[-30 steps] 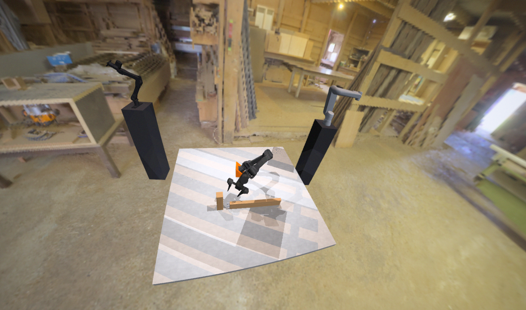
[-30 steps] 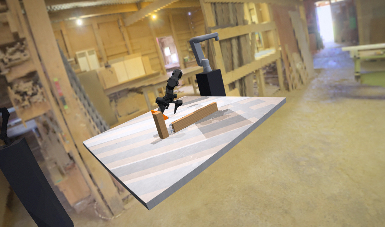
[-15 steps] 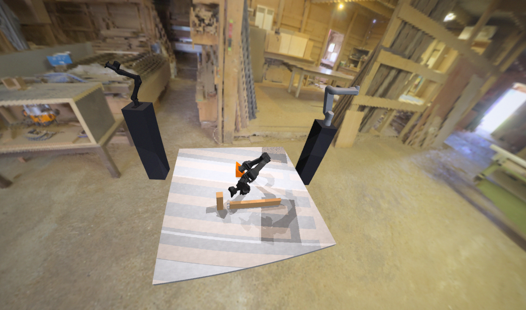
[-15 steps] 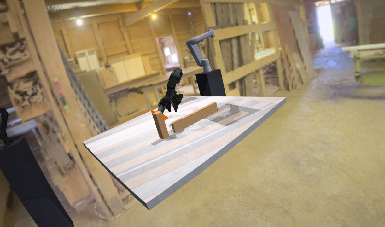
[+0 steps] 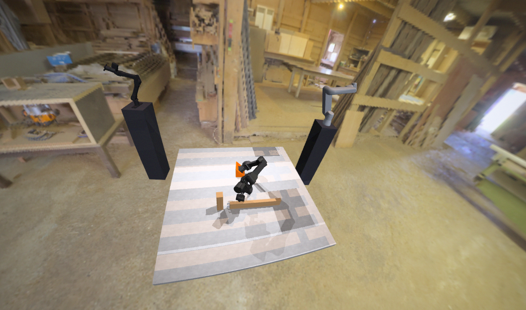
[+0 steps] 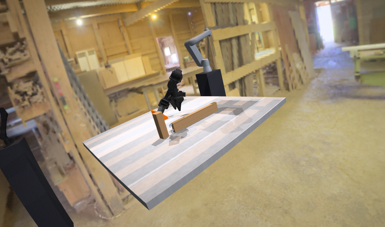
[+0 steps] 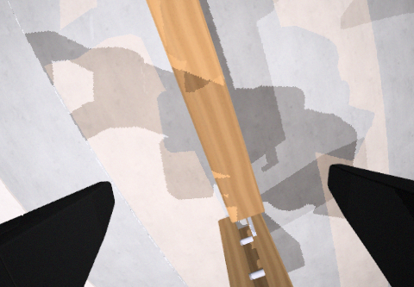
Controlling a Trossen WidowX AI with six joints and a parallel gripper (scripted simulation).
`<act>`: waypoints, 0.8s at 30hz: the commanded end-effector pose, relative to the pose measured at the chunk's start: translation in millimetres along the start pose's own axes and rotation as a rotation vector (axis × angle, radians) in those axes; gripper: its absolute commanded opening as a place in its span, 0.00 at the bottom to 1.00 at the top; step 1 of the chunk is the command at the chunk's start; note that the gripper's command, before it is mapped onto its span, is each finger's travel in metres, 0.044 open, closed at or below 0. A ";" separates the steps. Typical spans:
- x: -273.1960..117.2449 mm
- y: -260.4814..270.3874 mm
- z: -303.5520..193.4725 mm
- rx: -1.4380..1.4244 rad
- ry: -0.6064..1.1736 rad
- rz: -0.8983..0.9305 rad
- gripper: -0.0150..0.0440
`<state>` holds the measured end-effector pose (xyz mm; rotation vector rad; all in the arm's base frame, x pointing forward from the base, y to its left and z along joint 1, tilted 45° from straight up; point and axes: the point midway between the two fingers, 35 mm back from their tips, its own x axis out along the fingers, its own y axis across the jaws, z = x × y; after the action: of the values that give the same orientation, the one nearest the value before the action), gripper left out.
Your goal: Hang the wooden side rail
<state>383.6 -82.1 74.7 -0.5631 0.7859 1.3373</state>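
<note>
The wooden side rail (image 5: pixel 256 203) (image 6: pixel 195 116) (image 7: pixel 207 106) lies along the table. Steel hooks (image 5: pixel 228 206) (image 6: pixel 171 126) on its near end point toward the headboard post (image 5: pixel 219 201) (image 6: pixel 160 125) (image 7: pixel 235 258), which stands upright. A short gap separates hooks and post in the top and exterior views. In the wrist view, two pins (image 7: pixel 247 240) (image 7: pixel 257 274) show inside the post's slot, and the rail end partly hides the hooks. My gripper (image 6: pixel 177 108) (image 7: pixel 222 185) is open and empty above the rail near its hook end, one finger to either side of it in the wrist view.
An orange angular piece (image 5: pixel 238 173) (image 6: pixel 165 116) sits behind the post and rail, by my arm. The striped table (image 5: pixel 203 246) (image 6: pixel 160 175) bears patchy shadows. Beyond it, a black arm (image 5: pixel 136 86) and a grey arm (image 5: pixel 326 102) (image 6: pixel 194 52) stand on dark pedestals.
</note>
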 end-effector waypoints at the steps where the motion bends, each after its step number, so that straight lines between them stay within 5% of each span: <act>1: -2.4 -4.7 11.1 -0.269 -0.089 0.042 1.00; 24: 48.3 -2.2 15.7 -0.269 -0.090 0.041 1.00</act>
<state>390.2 -42.7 47.9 -0.6966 0.5517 1.5140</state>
